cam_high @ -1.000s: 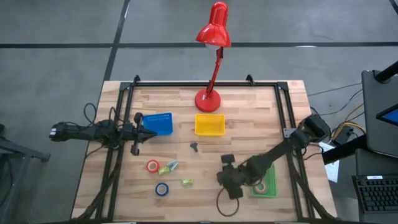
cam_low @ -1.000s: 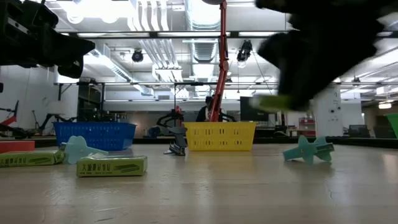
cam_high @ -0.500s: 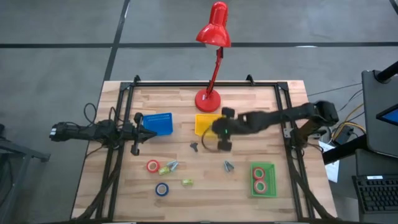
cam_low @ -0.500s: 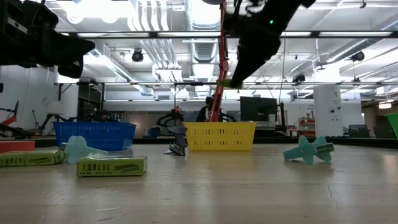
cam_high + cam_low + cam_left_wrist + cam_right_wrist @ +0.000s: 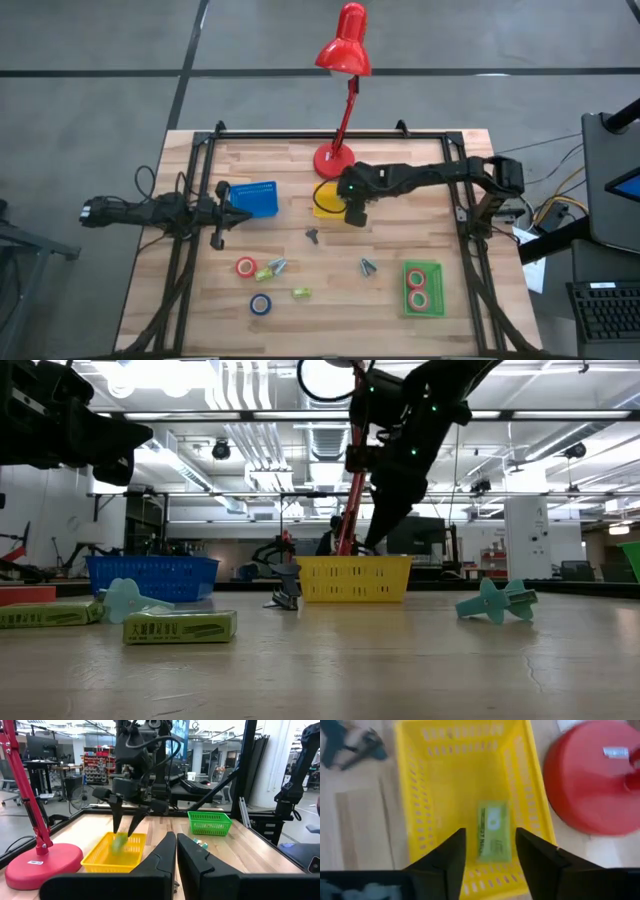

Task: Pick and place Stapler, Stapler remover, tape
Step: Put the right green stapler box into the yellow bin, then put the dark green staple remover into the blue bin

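Observation:
My right gripper [image 5: 352, 214] hangs open over the yellow bin [image 5: 325, 207], fingers pointing down; it also shows in the low view [image 5: 372, 538]. A small green box [image 5: 493, 831] shows inside the bin, between and below the fingers, touching neither; it is a green blur [image 5: 119, 843] in the left wrist view. My left gripper [image 5: 240, 213] waits shut beside the blue bin [image 5: 254, 197]. A red tape roll [image 5: 246, 267] and a blue one [image 5: 260, 304] lie flat on the table. Two red rolls [image 5: 419, 288] lie in the green bin [image 5: 423, 312].
The red lamp's base [image 5: 334, 160] stands just behind the yellow bin, its stem rising over the table. Two green boxes [image 5: 265, 271] [image 5: 300, 293], a dark staple remover [image 5: 313, 236] and teal ones [image 5: 368, 266] [image 5: 279, 265] lie on the table's near half. A black frame [image 5: 462, 180] rims the table.
My right gripper has swung from the near right part of the table, by the green bin, up and toward the far edge to above the yellow bin, carrying a green box. It has let go: the box is now in the bin below the fingers.

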`<state>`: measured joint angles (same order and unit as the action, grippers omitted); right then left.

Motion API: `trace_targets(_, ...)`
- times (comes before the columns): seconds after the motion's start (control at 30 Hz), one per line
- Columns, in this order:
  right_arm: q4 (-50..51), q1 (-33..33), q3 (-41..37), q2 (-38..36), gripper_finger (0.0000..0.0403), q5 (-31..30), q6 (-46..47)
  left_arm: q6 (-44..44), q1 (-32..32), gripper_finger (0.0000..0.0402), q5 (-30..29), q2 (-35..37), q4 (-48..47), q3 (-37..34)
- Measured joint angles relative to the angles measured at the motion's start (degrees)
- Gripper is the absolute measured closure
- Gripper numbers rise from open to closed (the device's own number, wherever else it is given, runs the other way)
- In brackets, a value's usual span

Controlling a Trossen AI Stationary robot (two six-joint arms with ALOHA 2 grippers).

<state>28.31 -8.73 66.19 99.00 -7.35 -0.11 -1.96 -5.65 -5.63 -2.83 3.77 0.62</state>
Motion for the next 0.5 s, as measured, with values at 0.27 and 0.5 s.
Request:
trace_targets(0.27, 2.24, 0.77, -0.82, -4.38, 0.0194, 5.87, 0.21, 0.00, 0.00, 0.0383, 0.00, 0.00, 0.00, 0.00)
trace_targets(0.5, -5.57, 2.46, -10.43, -19.10, 0.0370, 6.49, 1.76, 0.02, 0.00, 0.0380, 0.00, 0.00, 0.01, 0.00)
